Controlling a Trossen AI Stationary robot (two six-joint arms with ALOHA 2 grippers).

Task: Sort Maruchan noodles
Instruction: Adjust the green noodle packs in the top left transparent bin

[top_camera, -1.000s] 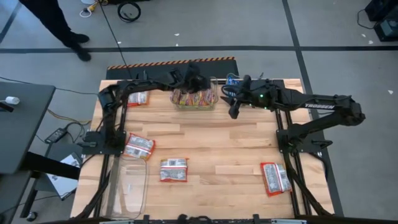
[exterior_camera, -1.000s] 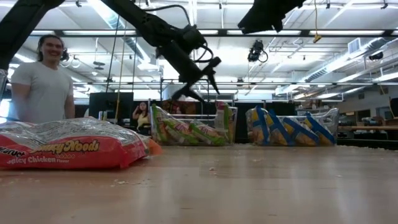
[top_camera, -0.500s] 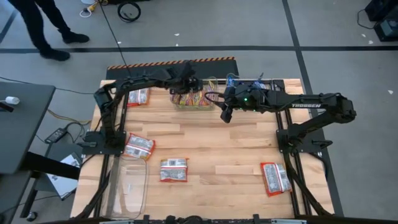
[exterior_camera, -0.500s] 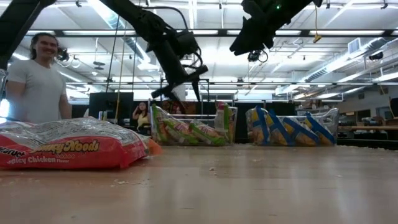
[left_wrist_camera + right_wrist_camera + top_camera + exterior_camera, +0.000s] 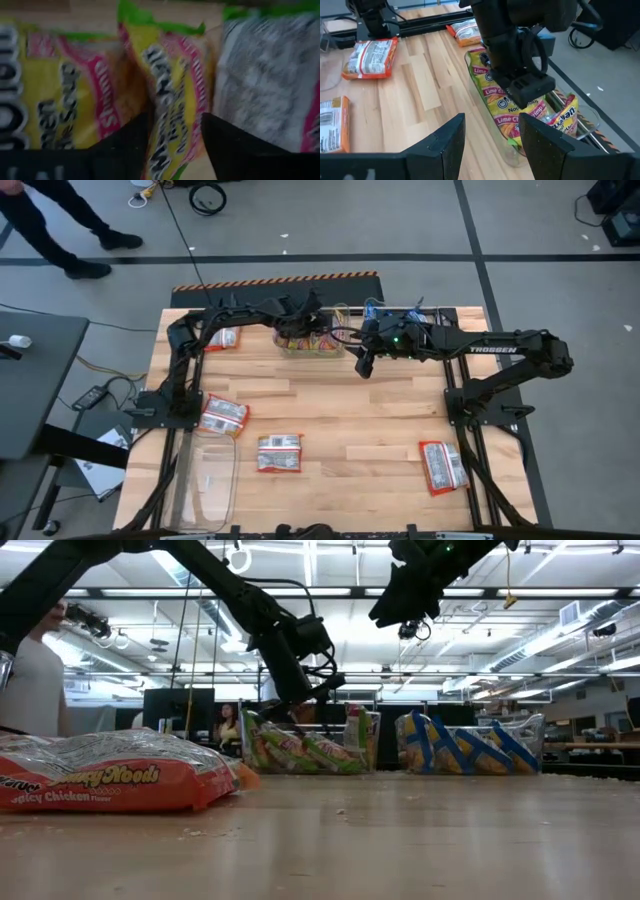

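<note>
Left pincer [image 5: 172,135] down in the tub [image 5: 502,150], fingers astride a yellow-green packet [image 5: 170,100].
Light, crinkly, slippery: pinch the upright edge between the fingers. Right pincer [image 5: 490,137] waits alongside, parted and empty.

We see our left arm stretched across the far edge of the table, its left gripper [image 5: 300,718] pointing down, the dark fingers [image 5: 125,145] parted around something they reach into. Our right arm reaches in from the right, the right gripper [image 5: 366,364] hanging in the air with jaws apart and empty.
</note>
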